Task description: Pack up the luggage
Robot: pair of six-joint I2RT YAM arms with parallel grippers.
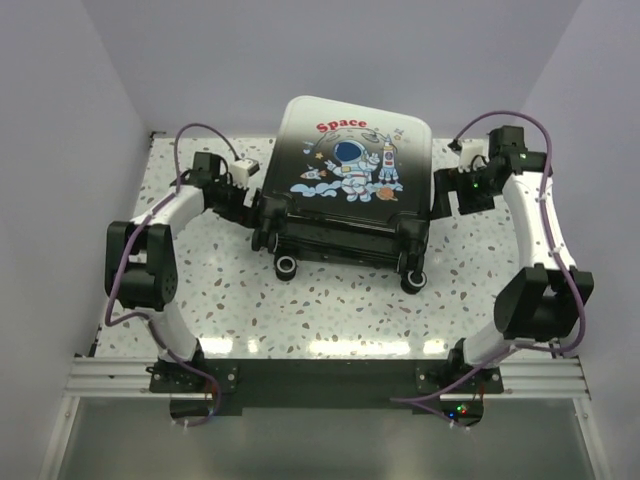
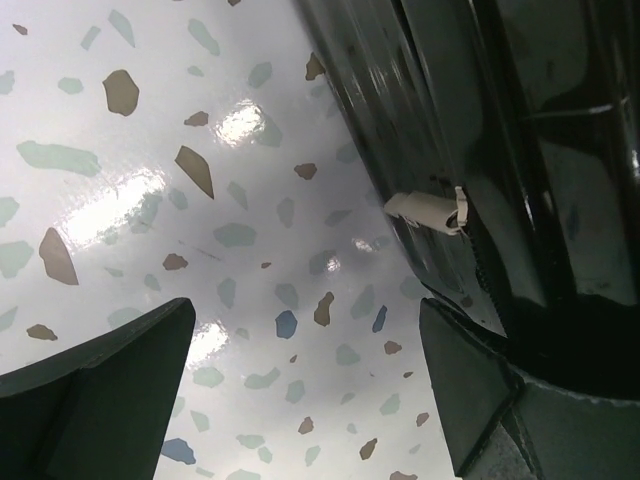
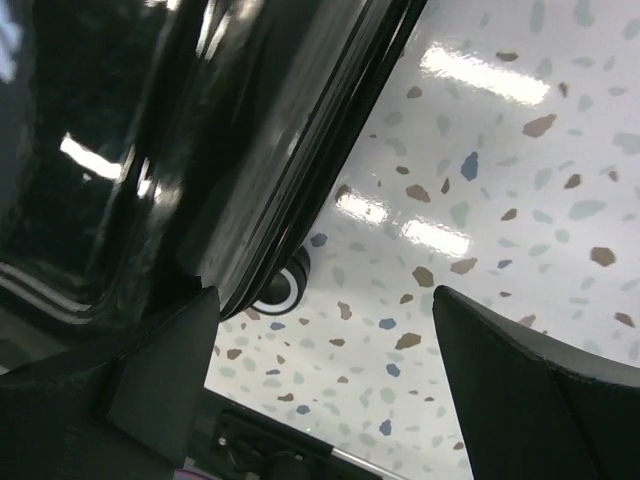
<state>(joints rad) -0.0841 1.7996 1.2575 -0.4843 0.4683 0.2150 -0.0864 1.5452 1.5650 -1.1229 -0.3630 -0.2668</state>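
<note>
**Top external.** Item: suitcase (image 1: 350,170), a small hard-shell wheeled case. It lies flat at the middle of the terrazzo table (image 1: 330,310) with the astronaut print up and the wheels toward the arms. It looks closed.
- Left gripper (image 1: 260,207): at the case's left side, by the wheel corner.
- Right gripper (image 1: 441,196): at the case's right side.
- Finger spread cannot be read from this height.

**Left wrist.** Left gripper (image 2: 305,330): fingers (image 2: 110,390) spread wide, only bare table between them.
- The black glossy shell (image 2: 500,130) fills the upper right, close against the right-hand finger; contact cannot be told.
- A pale zipper pull (image 2: 425,208) sticks out from the seam.

**Right wrist.** Right gripper (image 3: 325,340): fingers (image 3: 520,380) well apart, gripping nothing.
- The shell edge (image 3: 250,170) hangs over the left-hand finger.
- One wheel (image 3: 285,285) shows under the edge.

**Handling, as judged.**
- The shell is stiff and polished, so the pads would likely slide on its broad faces.
- It is probably light if empty.
- Lying flat, it may slide, not roll, when pushed from one side.
- Best holds: the seam rim, pinched across its lip, or the zipper pull, which is small and loose and needs a fine pinch.
- Bracing from the other side would help.
</note>
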